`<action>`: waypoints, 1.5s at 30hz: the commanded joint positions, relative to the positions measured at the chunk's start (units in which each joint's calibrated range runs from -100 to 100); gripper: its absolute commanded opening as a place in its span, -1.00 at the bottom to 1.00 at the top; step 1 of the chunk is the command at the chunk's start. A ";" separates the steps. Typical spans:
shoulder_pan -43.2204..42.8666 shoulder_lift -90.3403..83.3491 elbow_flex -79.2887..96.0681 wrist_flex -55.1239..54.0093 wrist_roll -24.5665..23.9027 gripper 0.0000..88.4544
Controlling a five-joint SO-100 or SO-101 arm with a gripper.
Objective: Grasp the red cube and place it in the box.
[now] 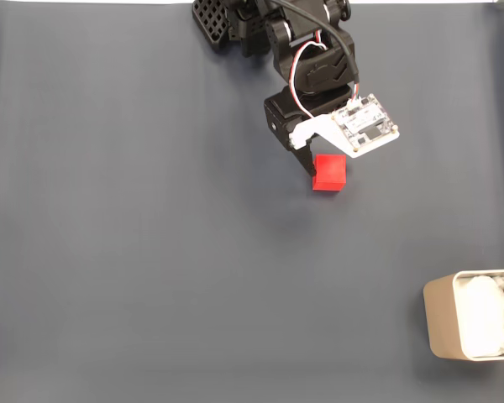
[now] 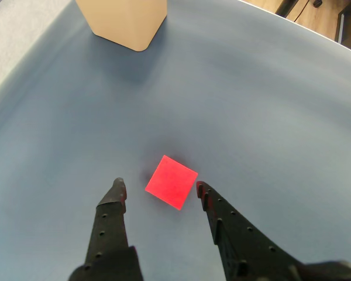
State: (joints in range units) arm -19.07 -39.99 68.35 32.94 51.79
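The red cube [image 1: 328,172] lies on the dark grey mat, upper middle in the fixed view. My gripper [image 1: 326,166] hangs right over it, with one black finger [image 1: 306,159] against the cube's left side and the other hidden under the white camera board. In the wrist view the gripper [image 2: 159,188] is open, and its two fingertips [image 2: 119,188] flank the near corners of the cube [image 2: 171,182] without clamping it. The box [image 1: 441,323], beige with white lining, sits at the lower right edge of the fixed view. In the wrist view the box [image 2: 121,20] shows at the top left.
The dark grey mat [image 1: 151,252] covers the table, with a wide bare stretch between cube and box. The arm's base [image 1: 235,25] stands at the top edge. A wooden floor and cables [image 2: 316,14] show beyond the mat's far corner in the wrist view.
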 commanded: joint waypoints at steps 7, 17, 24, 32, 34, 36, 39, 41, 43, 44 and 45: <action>-0.39 2.04 -0.02 -2.28 0.20 -0.35; -0.68 2.99 1.63 -4.00 0.10 -0.35; -1.11 3.51 2.72 -5.31 -0.10 -0.34; -1.11 4.72 2.63 -7.03 -0.20 -0.33; -1.11 4.98 2.54 -7.36 -0.15 -0.33; -1.18 5.16 2.54 -7.69 -0.20 -0.33; -1.32 5.24 2.63 -8.35 -0.20 -0.33; -1.39 5.24 2.54 -8.43 -0.20 -0.33; -1.46 5.24 2.54 -8.67 -0.20 -0.33; -1.60 5.24 2.54 -8.76 -0.20 -0.33; -1.67 5.24 2.45 -8.92 -0.20 -0.33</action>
State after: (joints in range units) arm -19.88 -34.87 71.52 25.06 51.79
